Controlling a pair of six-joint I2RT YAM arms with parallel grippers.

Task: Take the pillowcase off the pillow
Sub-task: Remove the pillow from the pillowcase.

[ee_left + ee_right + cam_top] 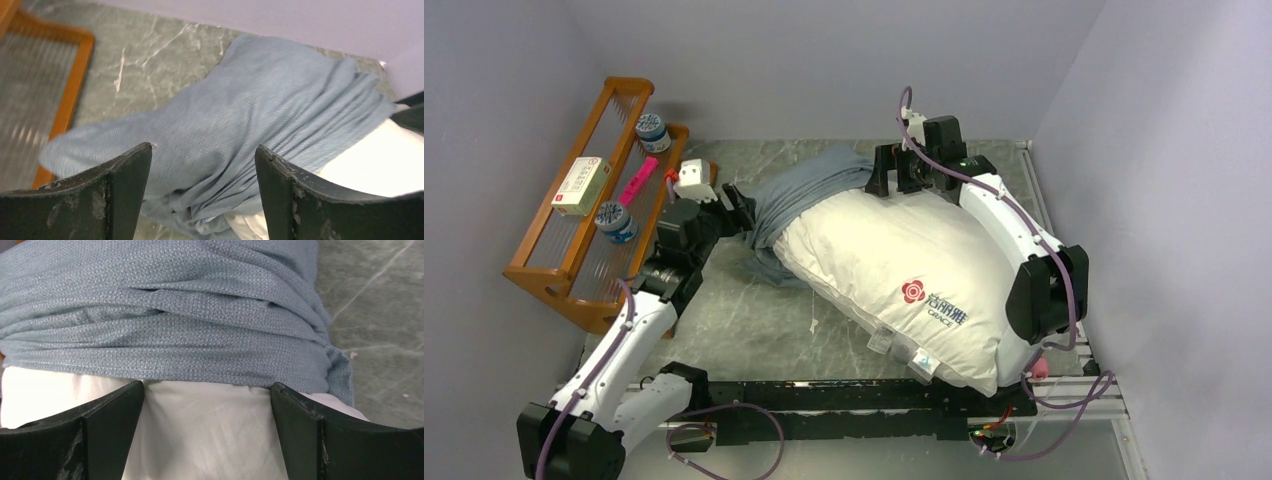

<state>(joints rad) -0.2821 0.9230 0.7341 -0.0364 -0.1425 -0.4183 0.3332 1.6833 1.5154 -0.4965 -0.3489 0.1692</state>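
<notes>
Left pincer [202,155] and right pincer [207,390] spread, empty. Pillowcase [814,185] covers only the pillow [904,260] far end. Risk: a deep grasp pinches the pillow too, dragging it along.

Grey-blue pillowcase [812,188] bunched over far-left end of white pillow [894,262].

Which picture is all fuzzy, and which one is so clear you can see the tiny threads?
Left wrist view: the wooden rack is smeared, the pillowcase slightly soft. Right wrist view: sharp, the cloth's weave shows, while the pillow looks washed-out white. Top view: even light, only soft shadows.
</notes>
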